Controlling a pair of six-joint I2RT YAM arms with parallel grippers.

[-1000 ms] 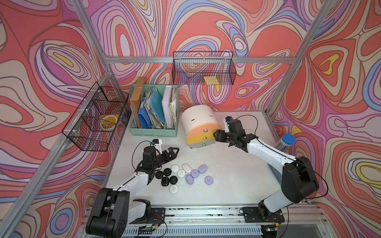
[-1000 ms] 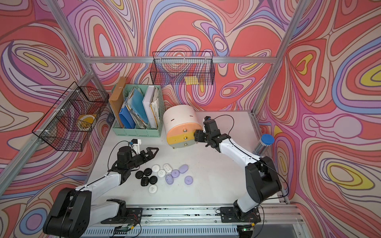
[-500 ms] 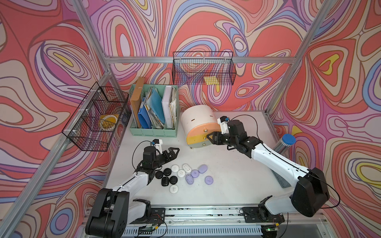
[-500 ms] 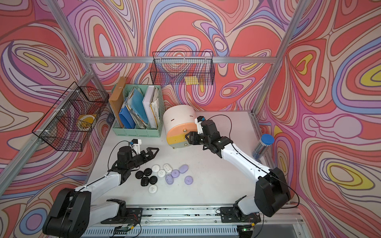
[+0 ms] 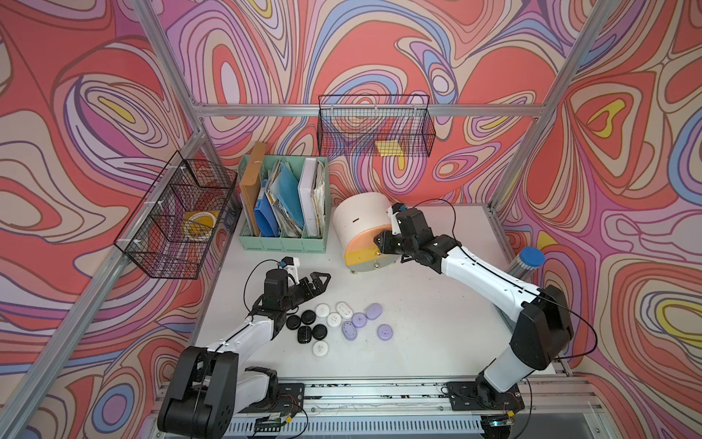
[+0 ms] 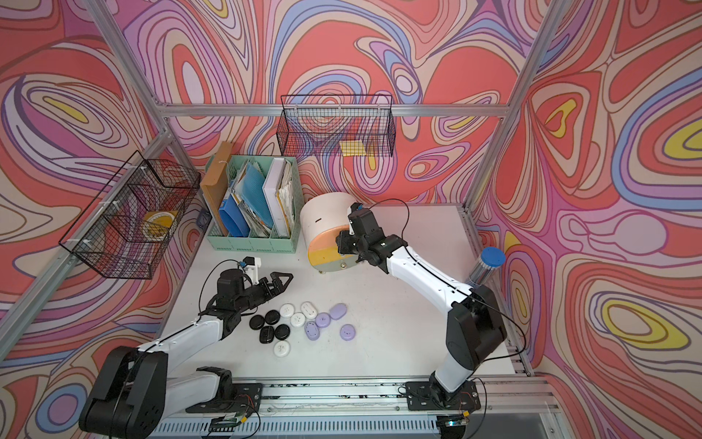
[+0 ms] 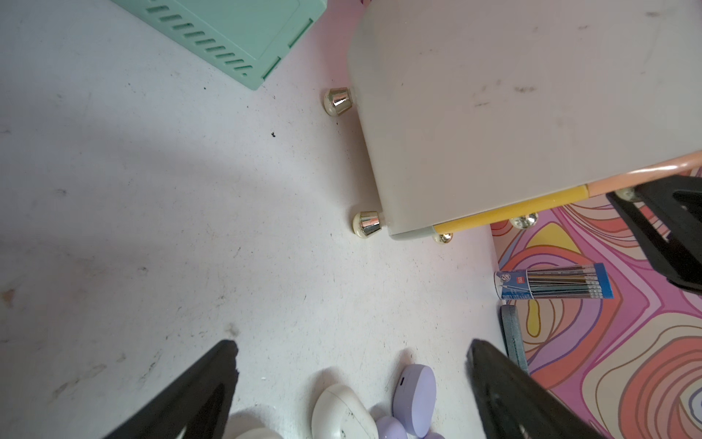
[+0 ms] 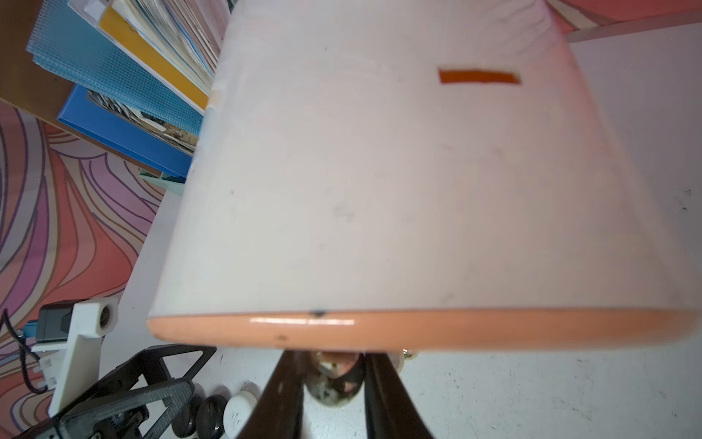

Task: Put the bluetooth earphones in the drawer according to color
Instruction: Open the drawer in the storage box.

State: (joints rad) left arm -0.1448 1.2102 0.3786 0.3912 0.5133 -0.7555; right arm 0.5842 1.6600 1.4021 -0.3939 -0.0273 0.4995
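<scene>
In both top views the drawer (image 5: pixel 359 224) is standing far on the table (image 5: pixel 437 323); the bluetooth earphones (image 5: pixel 334 318) are lying near, all outside. In the left wrist view the left gripper (image 7: pixel 351 346) is hovering wide open, empty. In the right wrist view the right gripper (image 8: pixel 334 365) is pinching the gold knob (image 8: pixel 334 387) of the peach front (image 8: pixel 380 327), seemingly on both sides. I am advising a straight, slow pull, or the whole drawer may slide.

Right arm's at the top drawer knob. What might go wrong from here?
1. The right gripper brackets the peach drawer's small knob near its fingertips; it may slip off on the pull.
2. The drawer chest stands on small gold feet, unbraced; it may slide instead of opening.
3. The earphones lie bunched together; the open left gripper may knock neighbours.
</scene>
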